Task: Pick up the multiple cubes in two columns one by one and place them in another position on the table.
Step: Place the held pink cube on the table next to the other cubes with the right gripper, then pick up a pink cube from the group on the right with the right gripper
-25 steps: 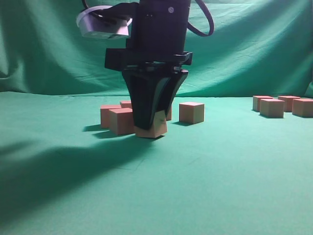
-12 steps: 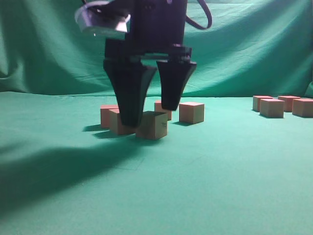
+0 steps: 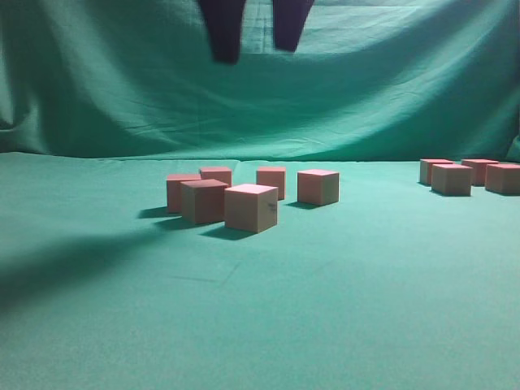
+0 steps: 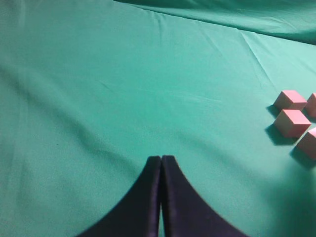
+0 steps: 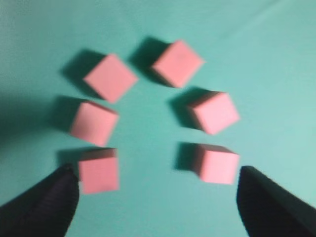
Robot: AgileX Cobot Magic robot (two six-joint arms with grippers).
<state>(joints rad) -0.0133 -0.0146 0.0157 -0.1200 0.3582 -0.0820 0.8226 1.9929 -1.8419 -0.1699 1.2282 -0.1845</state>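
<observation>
Your right pincer (image 3: 251,36) hangs high above the near cluster of six cubes (image 3: 251,207) on the table (image 3: 341,301), released and holding nothing, its fingers (image 5: 47,205) spread narrower than the cluster's two columns. Your left pincer (image 4: 161,163) sits clenched and empty, low over bare cloth to the cluster's left. More cubes (image 3: 452,179) stand well right of the cluster, with open table between.
</observation>
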